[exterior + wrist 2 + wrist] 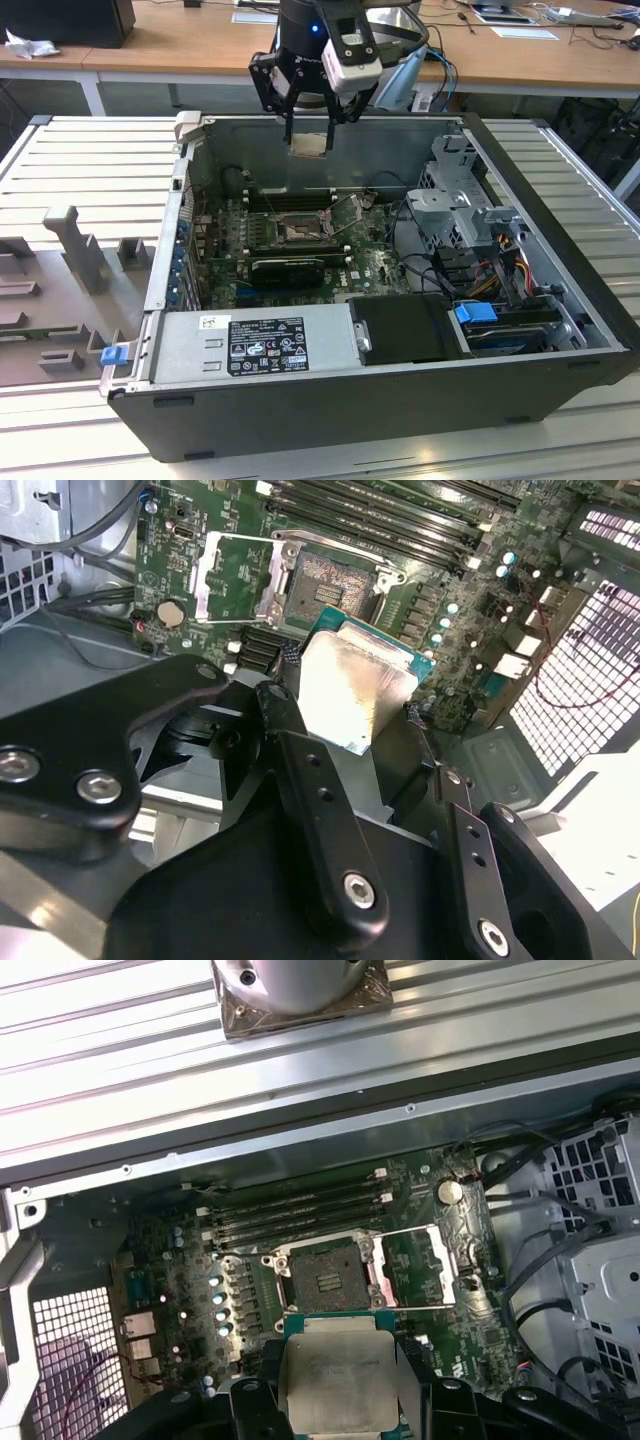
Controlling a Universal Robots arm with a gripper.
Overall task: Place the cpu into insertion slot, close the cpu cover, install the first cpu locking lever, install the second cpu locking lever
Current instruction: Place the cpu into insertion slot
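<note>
Open dark-grey metal computer case (380, 400) lies on the slatted silver worktop (90, 160), green circuit board (365, 255) inside. Black two-fingered tool (310, 140) hangs above the case, clamped on the flat square silvery-beige cpu (340, 1375). Square silvery metal cpu cover (455, 1265) stands flipped open beside the dark-centred square insertion slot (325, 1278), which is exposed.

The exterior view looks steeply down into the open case (400, 405) from mid range, while both wrist views ride close behind the claw (342, 1392), peering past the cpu (340, 1375) at the same slot (325, 1278) from different sides.
</note>
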